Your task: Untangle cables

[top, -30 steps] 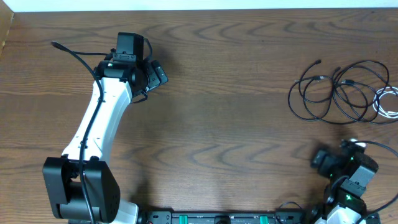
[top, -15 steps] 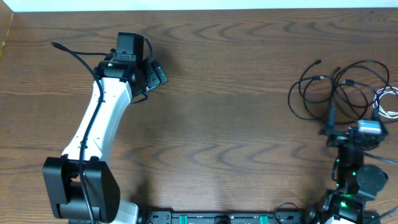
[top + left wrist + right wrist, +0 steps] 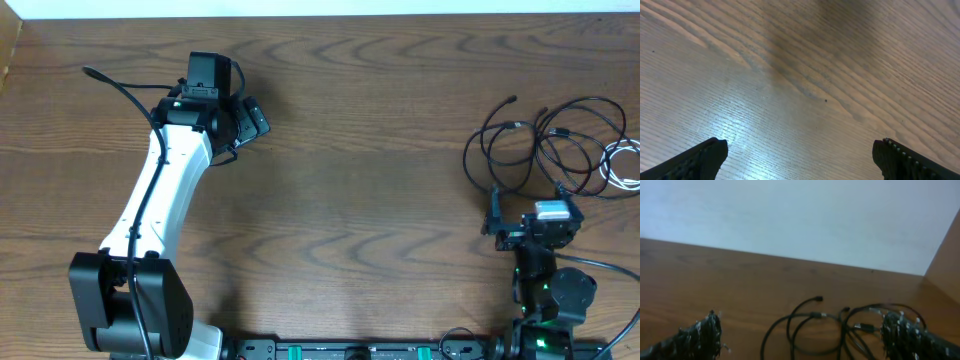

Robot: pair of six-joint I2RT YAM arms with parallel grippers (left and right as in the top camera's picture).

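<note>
Tangled thin black cords (image 3: 540, 145) and one thin white cord (image 3: 622, 165) lie on the brown wooden table (image 3: 380, 150). The right pincer (image 3: 805, 342) is spread near them; the left pincer (image 3: 800, 160) is spread too, well apart.

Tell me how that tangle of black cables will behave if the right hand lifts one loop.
Probably floppy: the black cables are thin and lie in loose, overlapping loops, so lifting one likely drags the others. They look light, so a push would probably slide the whole pile.

Dark brown wood-grain table (image 3: 380, 150), pale plain wall (image 3: 800, 215) behind its far edge, soft glare on the grain
</note>
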